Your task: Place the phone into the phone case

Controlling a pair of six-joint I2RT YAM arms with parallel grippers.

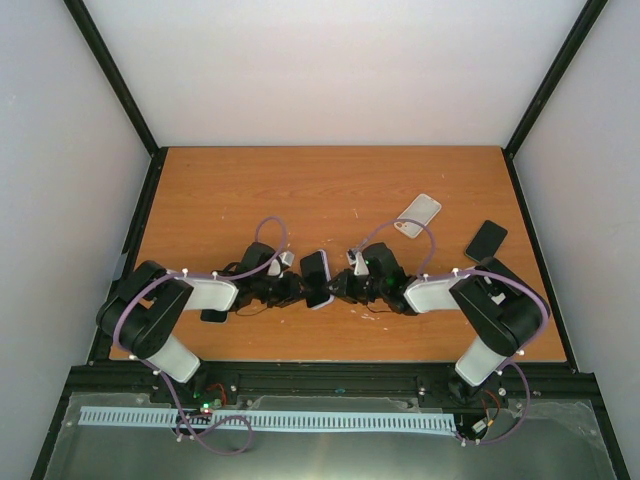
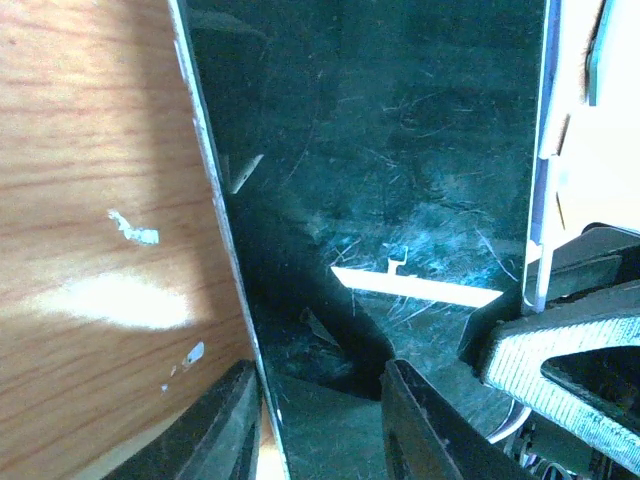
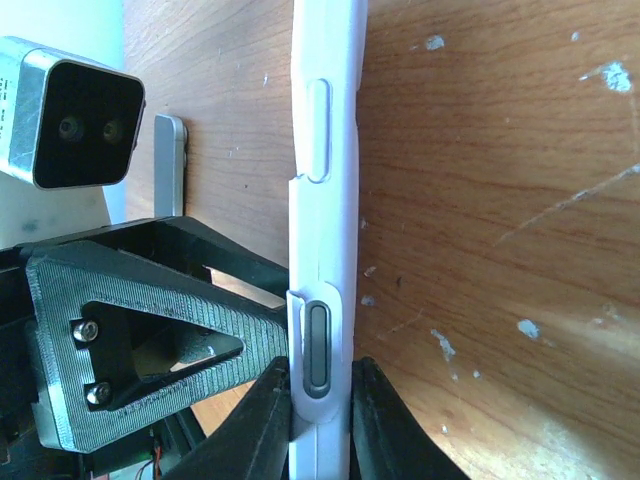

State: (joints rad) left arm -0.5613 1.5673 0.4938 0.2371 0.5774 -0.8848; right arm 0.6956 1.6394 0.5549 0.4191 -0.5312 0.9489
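The phone (image 1: 316, 270), black screen up, sits in a white phone case (image 1: 322, 302) and is held off the table between both arms. In the left wrist view the scratched screen (image 2: 400, 170) fills the middle of the frame, with the case's white rim (image 2: 545, 150) at its right edge. My left gripper (image 2: 315, 420) straddles the phone's bare left edge, one finger behind it and the other finger's tip on the screen. My right gripper (image 3: 320, 420) is shut on the white case's side (image 3: 325, 200), just below a button cover. Both grippers meet at mid-table (image 1: 303, 290) (image 1: 336, 285).
A second white case (image 1: 419, 214) and a black phone (image 1: 486, 240) lie on the table at the right. A dark flat object (image 1: 212, 315) lies under the left arm. The left wrist camera (image 3: 85, 110) and the left gripper's finger (image 3: 150, 330) are close beside the case.
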